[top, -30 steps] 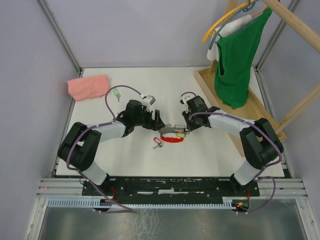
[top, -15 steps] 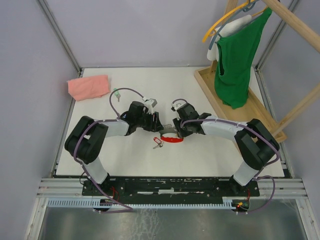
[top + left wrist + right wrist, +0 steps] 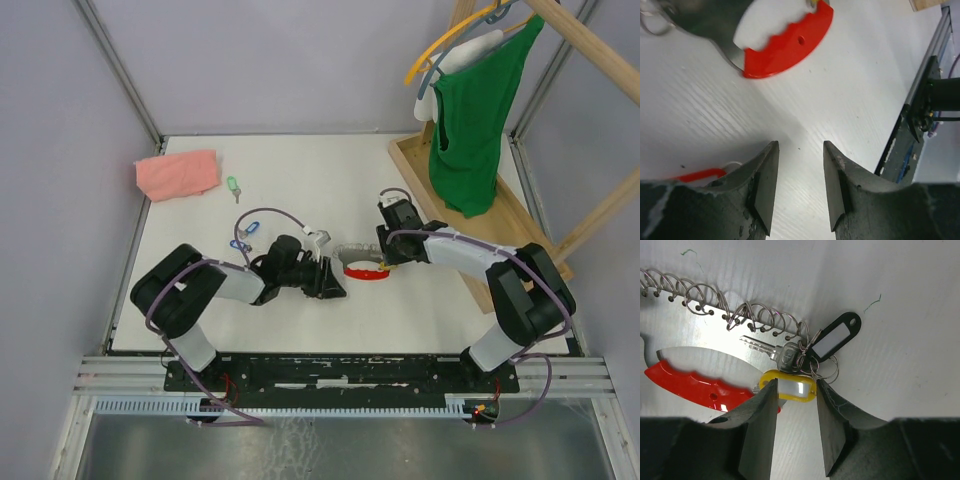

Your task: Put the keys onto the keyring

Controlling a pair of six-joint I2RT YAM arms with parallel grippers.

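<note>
The white table (image 3: 300,170) is smooth. My left gripper (image 3: 800,147) and right gripper (image 3: 796,385) are open, empty. The red key (image 3: 699,175) looks light and slippery; I'd pinch its plastic tag

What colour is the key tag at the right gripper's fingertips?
Yellow; the tag shows best in the right wrist view.

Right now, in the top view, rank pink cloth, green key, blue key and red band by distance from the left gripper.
1. red band, just right of the left gripper
2. blue key, to its left
3. green key, farther back left
4. pink cloth, far left corner
</note>
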